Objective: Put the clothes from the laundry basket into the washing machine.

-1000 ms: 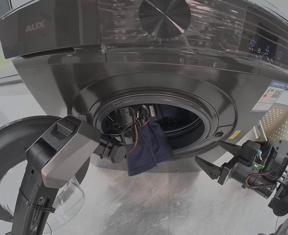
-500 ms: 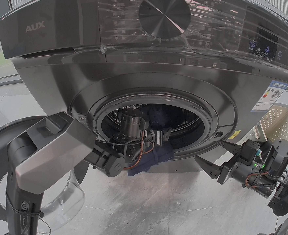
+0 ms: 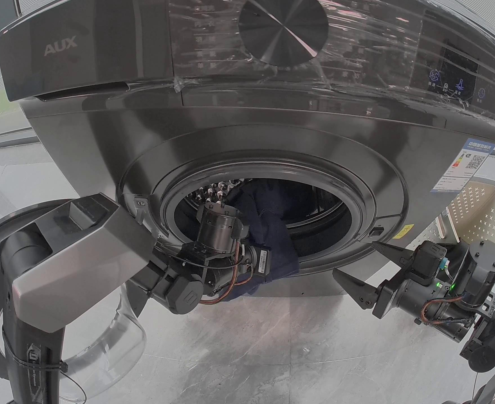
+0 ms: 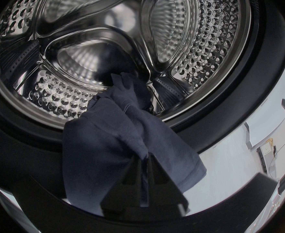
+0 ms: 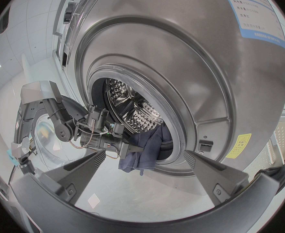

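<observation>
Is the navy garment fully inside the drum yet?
No, in the left wrist view the navy garment drapes over the door seal, its lower end outside, pinched by the left gripper.

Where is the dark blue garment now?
In the head view, the garment hangs over the washing machine opening's lower rim, partly inside, gripped by the left tool.

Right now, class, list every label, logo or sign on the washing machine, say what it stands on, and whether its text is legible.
Detergent drawer: a short logo in capitals.
Control panel: columns of characters under plastic film, too blurred.
Touch display: lit icons, no legible words.
Energy label: coloured bars, code square, print too small.
Yellow warning sticker: too small.
</observation>
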Tool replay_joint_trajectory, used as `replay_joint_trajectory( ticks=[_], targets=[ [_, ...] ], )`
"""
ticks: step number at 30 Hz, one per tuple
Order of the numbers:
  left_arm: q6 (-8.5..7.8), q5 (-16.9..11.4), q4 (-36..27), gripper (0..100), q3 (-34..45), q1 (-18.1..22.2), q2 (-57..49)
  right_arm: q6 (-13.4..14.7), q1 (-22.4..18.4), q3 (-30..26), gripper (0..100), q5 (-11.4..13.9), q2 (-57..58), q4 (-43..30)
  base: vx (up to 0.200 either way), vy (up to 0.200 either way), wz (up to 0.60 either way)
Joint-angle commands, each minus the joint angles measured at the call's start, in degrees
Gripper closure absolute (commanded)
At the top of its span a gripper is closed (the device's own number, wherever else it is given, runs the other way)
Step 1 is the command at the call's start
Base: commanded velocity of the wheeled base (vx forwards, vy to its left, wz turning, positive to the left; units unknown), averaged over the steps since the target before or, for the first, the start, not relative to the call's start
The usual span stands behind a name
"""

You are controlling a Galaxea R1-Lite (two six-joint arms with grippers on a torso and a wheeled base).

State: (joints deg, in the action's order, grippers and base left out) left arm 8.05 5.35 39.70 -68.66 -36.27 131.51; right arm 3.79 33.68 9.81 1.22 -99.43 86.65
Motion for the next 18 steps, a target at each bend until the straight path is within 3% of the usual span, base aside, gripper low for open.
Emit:
replay_joint_trajectory(
  ticks=[1, 5, 9, 17, 18],
  targets=[
    [0.3, -0.2, 1.1, 100, -3.0, 0.7, 2.4, 0.0, 0.1, 0.0, 0, -0.1, 0.2, 0.0, 0.0, 0.0, 0.0],
    [0.92, -0.2, 4.5, 100, -8.2, 0.4, 4.5, 0.0, 0.0, 0.3, 0, 0.0, 0.4, 0.0, 0.0, 0.0, 0.0],
    [1.8, -1.0, 13.1, 100, -16.8, 0.1, 8.1, 0.0, 0.0, 0.3, 0, 0.0, 0.3, 0.0, 0.0, 0.0, 0.0],
    [2.15, -0.9, 13.6, 100, -22.1, 0.6, 11.0, 0.0, -0.5, 0.6, 0, 0.2, 0.2, 0.0, 0.0, 0.0, 0.0],
    [2.24, -0.9, 13.7, 0, -22.0, 0.6, 11.0, 0.0, -0.5, 0.6, 0, 0.2, 0.1, 0.0, 0.0, 0.0, 0.0]
  ],
)
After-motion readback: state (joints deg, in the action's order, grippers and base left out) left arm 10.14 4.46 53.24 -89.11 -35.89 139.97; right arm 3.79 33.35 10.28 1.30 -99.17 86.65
